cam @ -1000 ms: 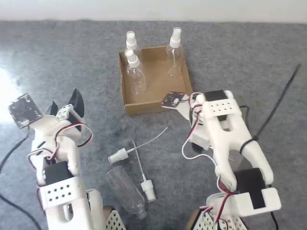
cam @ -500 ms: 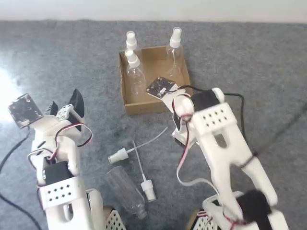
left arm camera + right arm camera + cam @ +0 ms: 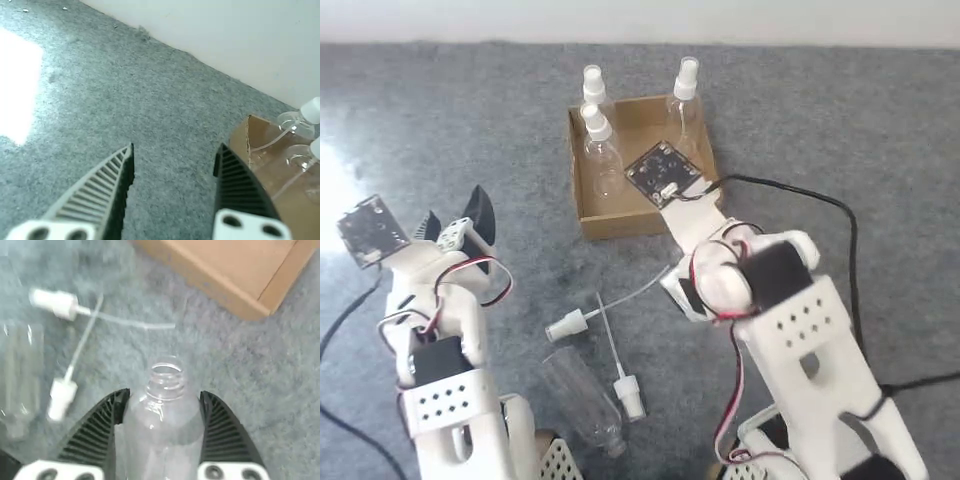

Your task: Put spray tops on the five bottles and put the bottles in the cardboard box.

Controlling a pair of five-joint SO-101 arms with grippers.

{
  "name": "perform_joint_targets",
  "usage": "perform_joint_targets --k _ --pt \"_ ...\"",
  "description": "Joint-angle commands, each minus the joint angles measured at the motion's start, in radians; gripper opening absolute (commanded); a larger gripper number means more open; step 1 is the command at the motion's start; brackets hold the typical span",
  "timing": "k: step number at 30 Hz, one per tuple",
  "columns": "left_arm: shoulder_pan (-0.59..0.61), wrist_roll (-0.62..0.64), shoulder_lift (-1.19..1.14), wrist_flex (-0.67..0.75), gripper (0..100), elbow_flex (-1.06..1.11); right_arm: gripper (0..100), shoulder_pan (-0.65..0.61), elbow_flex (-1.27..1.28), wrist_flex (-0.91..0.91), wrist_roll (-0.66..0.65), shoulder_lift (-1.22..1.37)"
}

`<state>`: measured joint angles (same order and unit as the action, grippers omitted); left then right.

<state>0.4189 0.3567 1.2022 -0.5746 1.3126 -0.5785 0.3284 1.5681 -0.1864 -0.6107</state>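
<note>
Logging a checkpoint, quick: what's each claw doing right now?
Left claw: open, empty.
Right claw: closed on an uncapped bottle.

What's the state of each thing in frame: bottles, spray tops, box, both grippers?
left gripper: open, empty.
right gripper: shut on the held bottle.
held bottle: uncapped, neck open.
lying bottle: on its side on the table, uncapped.
loose spray tops: two, lying on the table, not fitted.
capped bottles: three, upright in the box.
cardboard box: open, on the table.
</note>
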Motion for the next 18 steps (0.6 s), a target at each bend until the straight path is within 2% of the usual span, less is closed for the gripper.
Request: perform_joint_targets --k 1,6,13,18 --pt "-0.003 -0.009 0.009 0.025 25 -0.007 7.6 -0.019 -0.058 -0.058 0.097 -0.093" --pt "-0.003 -0.009 0.009 0.025 25 -0.007 7.6 -0.021 -0.058 -0.070 0.189 -0.120" --pt "-0.005 -0.009 0.009 0.023 25 -0.007 7.6 -0.013 0.106 -0.206 0.201 -0.125" --pt "-0.006 -0.009 0.009 0.023 25 -0.008 7.6 0.076 0.236 -0.305 0.203 -0.239"
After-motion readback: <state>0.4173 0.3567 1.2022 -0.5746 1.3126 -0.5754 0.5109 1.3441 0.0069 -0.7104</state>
